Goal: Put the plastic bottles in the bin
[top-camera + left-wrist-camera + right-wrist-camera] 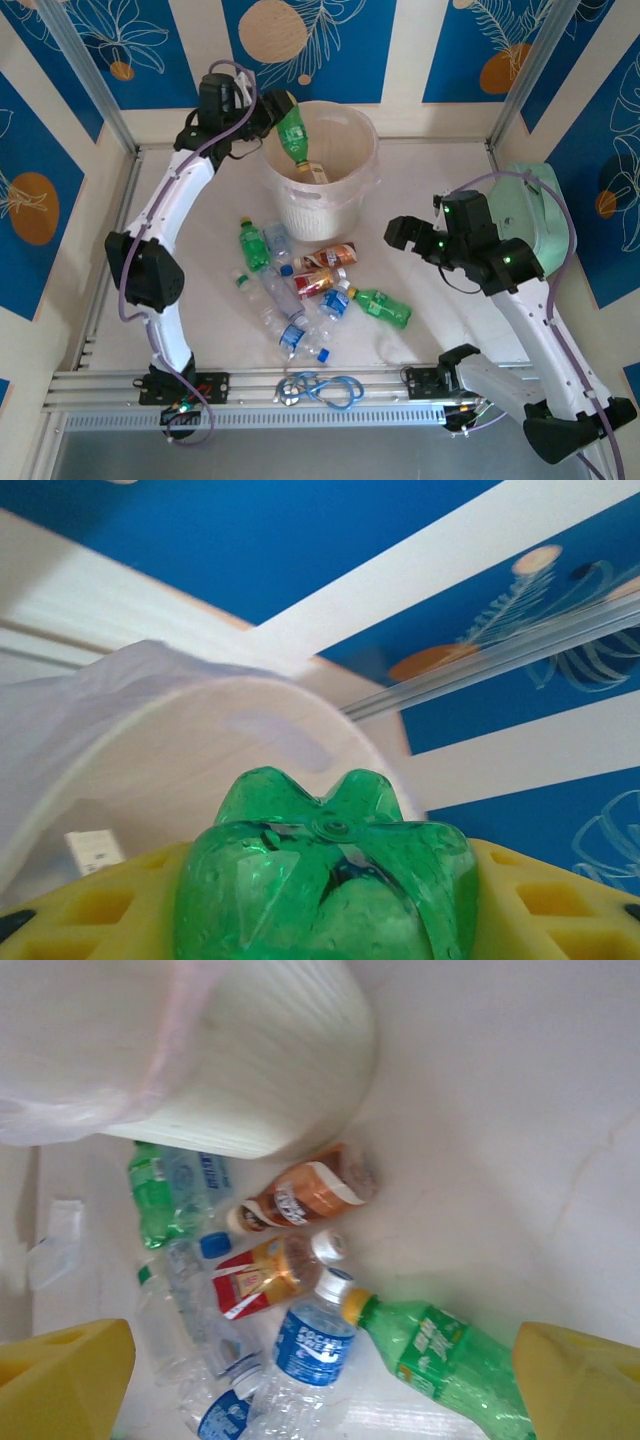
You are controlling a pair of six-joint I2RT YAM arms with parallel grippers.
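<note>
The white table [430, 180] has a smooth, faintly creased surface, and on its far middle stands the bin [345, 205], a round white plastic tub with ribbed, perforated walls and a thin translucent film draped over its rim. Deep inside it lies a labelled item [318, 172], too small to name. A rounded mint-green case [548, 215] sits at the right edge. The left gripper [272, 112] is over the bin's left rim, its jaws clamped on a green bottle [293, 130] that tilts neck-down into the opening. The left wrist view shows the bottle's glossy petal-shaped base between ribbed yellow fingers [540, 900]. The right gripper [405, 232] hovers to the right of the bin with its blocky yellow fingers [60, 1380] spread wide and nothing between them. In front of the bin lies a heap of bottles [300, 290]: crinkled clear ones with blue labels [310, 1345], a yellow-capped green one [440, 1355], a brown-labelled one [310, 1192] and a red-labelled one [265, 1275], all on their sides and touching.
</note>
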